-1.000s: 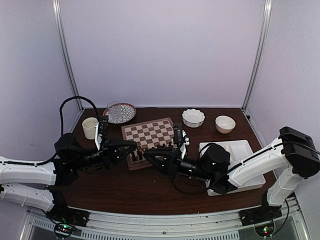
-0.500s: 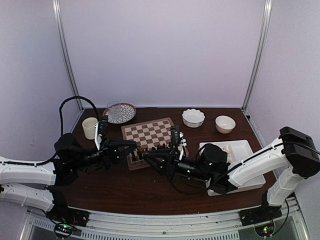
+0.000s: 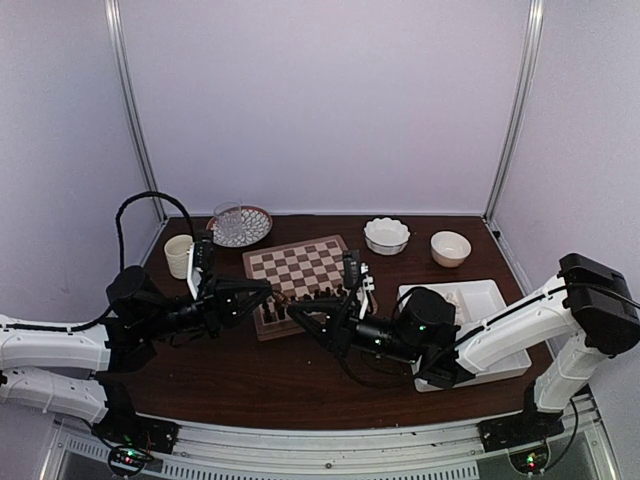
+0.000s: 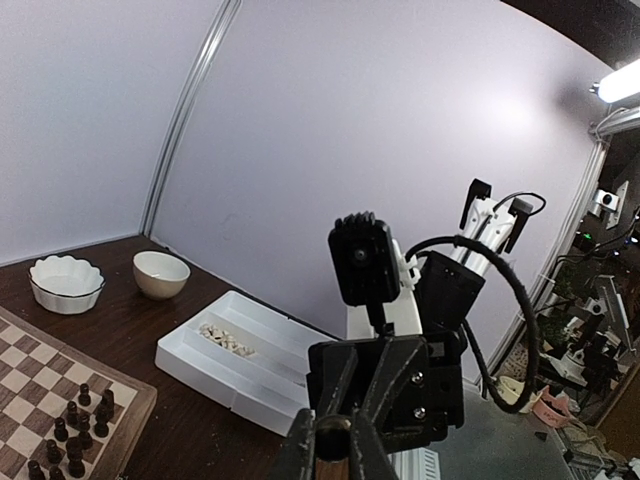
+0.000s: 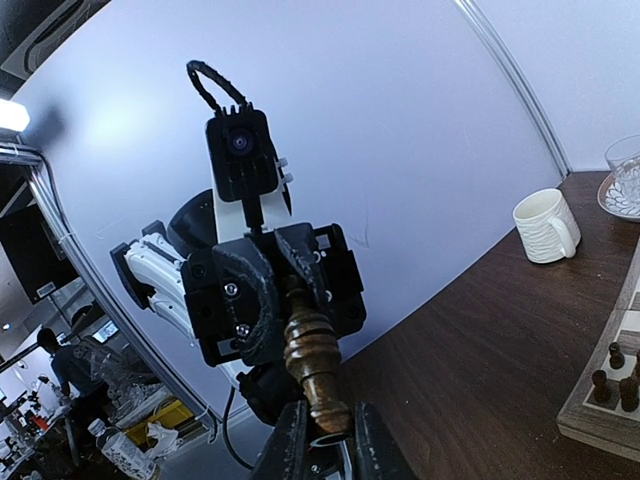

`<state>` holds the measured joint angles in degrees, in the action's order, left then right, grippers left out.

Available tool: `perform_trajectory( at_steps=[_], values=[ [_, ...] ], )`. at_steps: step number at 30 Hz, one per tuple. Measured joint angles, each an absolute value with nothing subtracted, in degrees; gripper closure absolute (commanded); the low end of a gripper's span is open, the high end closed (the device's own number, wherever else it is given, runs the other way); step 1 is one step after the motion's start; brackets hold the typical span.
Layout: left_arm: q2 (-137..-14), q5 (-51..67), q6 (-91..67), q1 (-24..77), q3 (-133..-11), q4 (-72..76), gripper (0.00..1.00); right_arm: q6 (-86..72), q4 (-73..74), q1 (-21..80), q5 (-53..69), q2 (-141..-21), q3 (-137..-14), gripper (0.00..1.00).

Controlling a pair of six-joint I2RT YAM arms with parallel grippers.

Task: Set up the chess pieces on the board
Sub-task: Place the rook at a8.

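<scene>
The board (image 3: 300, 262) lies at the table's middle, with dark chess pieces (image 3: 330, 291) standing along its near edge. My left gripper (image 3: 272, 298) and right gripper (image 3: 291, 314) meet tip to tip above the board's near-left corner. Both are shut on one dark brown chess piece (image 5: 312, 365): my right fingers (image 5: 292, 450) clamp its base and the left gripper (image 5: 262, 295) holds its top. In the left wrist view the piece (image 4: 338, 458) shows end-on between my left fingers (image 4: 300, 455). Cream chess pieces (image 4: 228, 340) lie in the white tray (image 4: 250, 375).
The white divided tray (image 3: 487, 303) sits right of the board. Two white bowls (image 3: 386, 235) (image 3: 450, 247) stand at the back right. A cream mug (image 3: 180, 255) and a glass on a plate (image 3: 232, 224) stand at the back left.
The right gripper has barely moved, only closing its fingers further over the board's near-left corner. The left arm has barely moved.
</scene>
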<state>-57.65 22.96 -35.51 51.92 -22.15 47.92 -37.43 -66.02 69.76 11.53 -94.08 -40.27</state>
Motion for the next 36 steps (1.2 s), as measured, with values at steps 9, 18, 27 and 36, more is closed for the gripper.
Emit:
perform_trajectory(
  at_steps=[9, 18, 27, 36],
  values=[
    [-54.78, 20.01, -32.73, 51.96, -22.13, 41.91, 1.0, -37.54, -58.48, 68.69, 7.01, -87.99, -37.74, 0.99],
    [-50.28, 10.9, -26.11, 51.96, -22.2, 31.57, 1.0, -29.47, -4.69, 60.75, 1.41, -76.27, -53.1, 0.95],
    [-52.05, 4.08, -21.93, 51.96, -22.2, 27.07, 1.0, -16.1, 36.51, 56.29, -2.2, -83.44, -76.01, 0.95],
    [-53.91, -0.4, -19.31, 51.96, -22.33, 25.15, 1.0, -9.87, 53.47, 49.5, -1.58, -102.91, -88.42, 0.93]
  ],
)
